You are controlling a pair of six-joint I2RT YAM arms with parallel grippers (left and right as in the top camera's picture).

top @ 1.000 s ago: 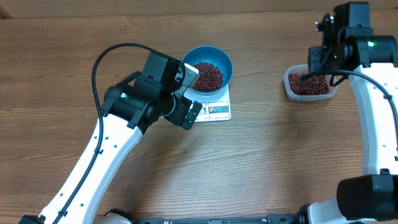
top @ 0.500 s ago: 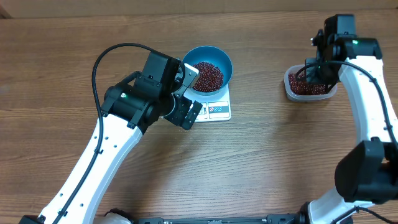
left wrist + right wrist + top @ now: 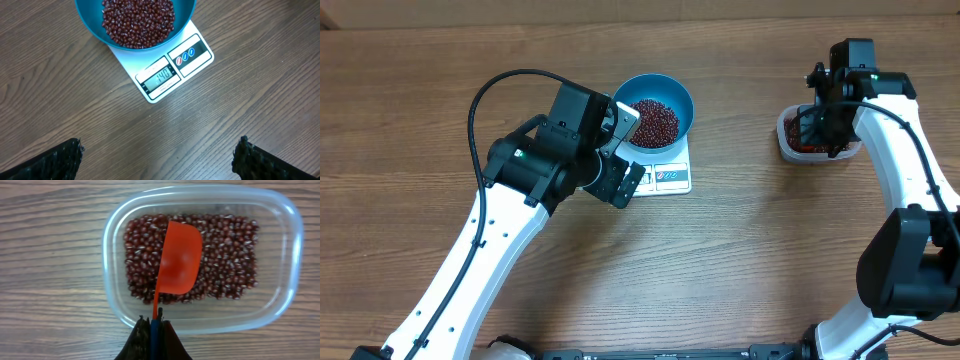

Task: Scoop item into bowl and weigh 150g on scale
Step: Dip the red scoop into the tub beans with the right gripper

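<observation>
Overhead view is showing the bowl (image 3: 684, 100) sitting on the scale (image 3: 672, 178) near the middle of the table (image 3: 750, 240), with beans (image 3: 653, 121) heaping inside it. The tub (image 3: 786, 146) is lying well apart to the right, under the right gripper (image 3: 817, 125). Right wrist view is showing that gripper pinching shut on the thin handle of the scoop (image 3: 178, 262). The scoop's long axis is running out from the jaws and tilting slightly rightward, so its cup is hovering over or resting on the tub's beans (image 3: 230, 272); which of the two I cannot tell. No beans are showing on the orange cup, so it is looking empty. The left gripper (image 3: 626, 150) is standing wide open and holding nothing, just beside the scale on its left. Its camera is looking down at the display (image 3: 161, 76), which is seeming to read a little short of the target, though the digits are small. Judging from that, a small top-up is being called for. The bowl is lying to the left of the right gripper, across a stretch of table. The left arm is sitting nearer the bowl but carrying no tool, so the right arm is the one placed to dip, lift level and carry leftward.
</observation>
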